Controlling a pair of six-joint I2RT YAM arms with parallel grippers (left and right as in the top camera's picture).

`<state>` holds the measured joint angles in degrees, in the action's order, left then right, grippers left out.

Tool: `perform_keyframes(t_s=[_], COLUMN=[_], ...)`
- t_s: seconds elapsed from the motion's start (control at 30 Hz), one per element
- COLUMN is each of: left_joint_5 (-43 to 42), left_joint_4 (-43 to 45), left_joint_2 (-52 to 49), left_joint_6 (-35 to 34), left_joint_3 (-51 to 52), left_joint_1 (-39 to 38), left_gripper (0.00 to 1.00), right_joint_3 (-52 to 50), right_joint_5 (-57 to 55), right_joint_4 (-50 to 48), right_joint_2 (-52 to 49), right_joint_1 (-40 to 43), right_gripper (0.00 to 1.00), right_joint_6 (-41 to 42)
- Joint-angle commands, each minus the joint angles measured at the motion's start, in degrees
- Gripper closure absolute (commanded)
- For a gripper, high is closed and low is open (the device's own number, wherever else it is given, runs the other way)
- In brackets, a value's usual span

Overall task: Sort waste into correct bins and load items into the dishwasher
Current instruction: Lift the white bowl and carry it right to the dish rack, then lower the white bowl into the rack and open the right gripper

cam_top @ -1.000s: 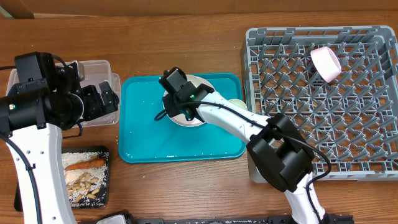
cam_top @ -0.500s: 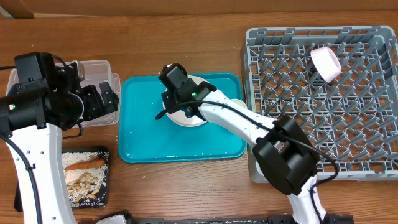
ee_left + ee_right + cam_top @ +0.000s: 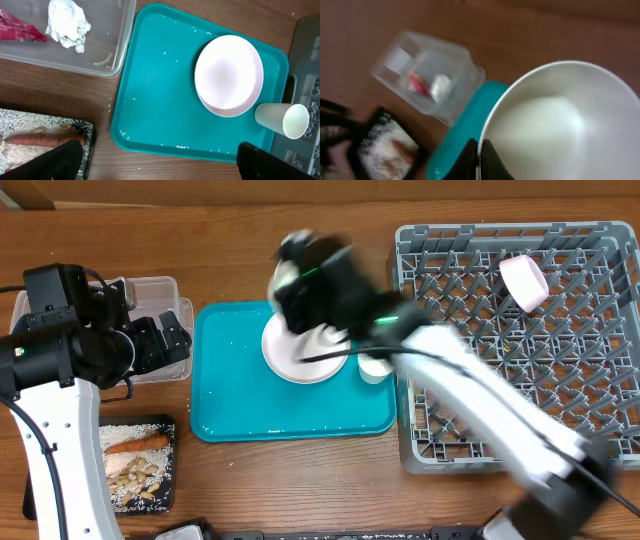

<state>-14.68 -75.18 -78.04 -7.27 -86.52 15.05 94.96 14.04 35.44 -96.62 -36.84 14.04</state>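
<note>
Right wrist: right end effector (image 3: 480, 150) pinches bowl (image 3: 560, 115) rim; best lifted level, clear of cup (image 3: 375, 367), seated between rack (image 3: 600, 430) pegs. Left end effector (image 3: 167, 160) spread.

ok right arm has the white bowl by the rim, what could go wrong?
1. The right jaws pinch only the thin rim of the white bowl, and the arm is blurred overhead: it may slip.
2. The cup stands upright beside it at the tray's edge; a bump could tip it over.

I see a round white bowl (image 3: 228, 75) mouth-up, a small white cup (image 3: 282, 120) upright just beside it, and a pink bowl (image 3: 523, 282) in the grey lattice rack (image 3: 590, 380).
</note>
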Motion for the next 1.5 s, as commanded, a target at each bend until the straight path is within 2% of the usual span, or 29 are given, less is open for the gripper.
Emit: perform_keyframes(t_s=[0.0,0.2,0.3,0.47,0.73,0.87,1.23,1.47], left_joint_5=[0.3,0.3,0.3,0.3,0.3,0.3,0.3,0.3], left_joint_4=[0.1,0.1,0.1,0.1,0.1,0.1,0.1,0.1], left_joint_2=[0.0,0.0,0.0,0.0,0.0,0.0,0.0,0.0], left_joint_6=[0.9,0.9,0.9,0.9,0.9,0.9,0.9,0.9], left_joint_3=[-1.0,-1.0,-1.0,-1.0,-1.0,-1.0,-1.0,-1.0], left_joint_1=[0.3,0.3,0.3,0.3,0.3,0.3,0.3,0.3], left_gripper=[0.00,0.00,0.00,0.00,0.00,0.00,0.00,0.00], right_joint_3=[1.7,1.4,1.4,1.4,1.4,0.9,-0.4,-1.0], right_joint_5=[20.5,53.0,63.3,74.4,75.6,72.8,59.0,55.1], right_joint_4=[0.2,1.0,1.0,1.1,1.0,1.1,1.9,2.6], right_joint_2=[8.0,6.7,2.9,-6.7,-17.4,-21.0,-22.4,-22.5], right_joint_1=[11.8,36.8,43.9,49.1,49.2,49.2,50.0,51.2], right_gripper=[0.96,0.96,0.96,0.96,0.96,0.96,0.96,0.96], right_joint_6=[-0.5,2.5,2.5,2.5,2.3,0.9,0.8,0.8])
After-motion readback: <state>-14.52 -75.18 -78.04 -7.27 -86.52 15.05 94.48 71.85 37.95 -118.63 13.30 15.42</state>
